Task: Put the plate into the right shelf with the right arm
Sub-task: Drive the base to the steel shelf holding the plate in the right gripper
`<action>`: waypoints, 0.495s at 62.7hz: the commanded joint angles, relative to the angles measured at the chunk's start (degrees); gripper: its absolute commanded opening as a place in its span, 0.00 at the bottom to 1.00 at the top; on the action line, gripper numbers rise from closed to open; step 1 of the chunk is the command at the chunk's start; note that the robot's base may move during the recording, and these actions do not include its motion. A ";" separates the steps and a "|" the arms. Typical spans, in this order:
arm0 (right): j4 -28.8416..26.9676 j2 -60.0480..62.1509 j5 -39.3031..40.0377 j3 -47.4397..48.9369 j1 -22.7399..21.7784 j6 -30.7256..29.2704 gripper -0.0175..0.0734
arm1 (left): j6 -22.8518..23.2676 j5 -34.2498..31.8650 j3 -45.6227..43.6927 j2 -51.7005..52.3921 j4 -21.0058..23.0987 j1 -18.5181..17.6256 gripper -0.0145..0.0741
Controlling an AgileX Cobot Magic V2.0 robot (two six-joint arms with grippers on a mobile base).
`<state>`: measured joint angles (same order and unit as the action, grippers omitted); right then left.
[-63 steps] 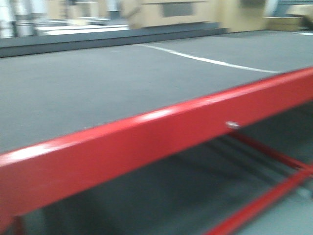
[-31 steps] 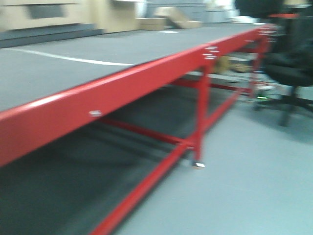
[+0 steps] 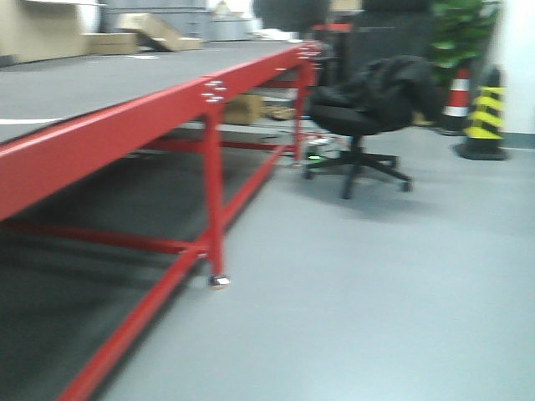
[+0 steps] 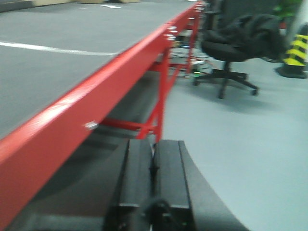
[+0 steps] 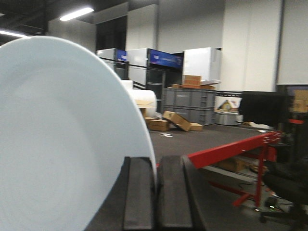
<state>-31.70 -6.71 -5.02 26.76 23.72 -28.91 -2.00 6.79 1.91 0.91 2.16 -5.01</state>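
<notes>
In the front view a long red-framed counter (image 3: pixel 109 138) with a grey top runs from the near left toward the far middle. One of its red legs stands on the grey floor (image 3: pixel 376 292). At the counter's far end stands a black office chair (image 3: pixel 364 117) with something dark draped over it. To the right of the chair are an orange-and-white traffic cone (image 3: pixel 457 90), a yellow-and-black striped bollard (image 3: pixel 483 113) and a green plant (image 3: pixel 461 29). Cardboard boxes (image 3: pixel 155 32) lie far off, beyond the counter top. The picture is a little blurred.

In the left wrist view the left tool (image 4: pixel 153 144) shows at the bottom. Its two black fingers (image 4: pixel 137 173) are pressed together with nothing between them. It hangs just beside the counter's red rail, with the chair far to the right.

In the right wrist view the plate (image 5: pixel 57 144) fills the left half. It stands on edge, white with a faint blue tint. The right tool (image 5: pixel 155 163) is clenched on the plate's rim, one black finger (image 5: pixel 138 192) on each side of it. Beyond lie the counter's red frame, more cardboard boxes, grey crates (image 5: pixel 192 98) and white cabinets (image 5: pixel 202 62) at the far wall.
</notes>
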 commanded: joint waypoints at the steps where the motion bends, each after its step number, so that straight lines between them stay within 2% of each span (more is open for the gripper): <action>1: -0.63 -0.94 4.72 1.69 -0.36 0.16 0.26 | 0.19 -4.90 0.46 0.29 0.23 -0.30 0.11; 31: -0.63 -0.94 4.72 1.69 -0.36 0.16 0.26 | 0.19 -4.90 0.46 0.29 0.23 -0.30 0.11</action>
<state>-31.70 -6.71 -5.02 26.76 23.72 -28.91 -2.00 6.79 1.91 0.91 2.16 -5.01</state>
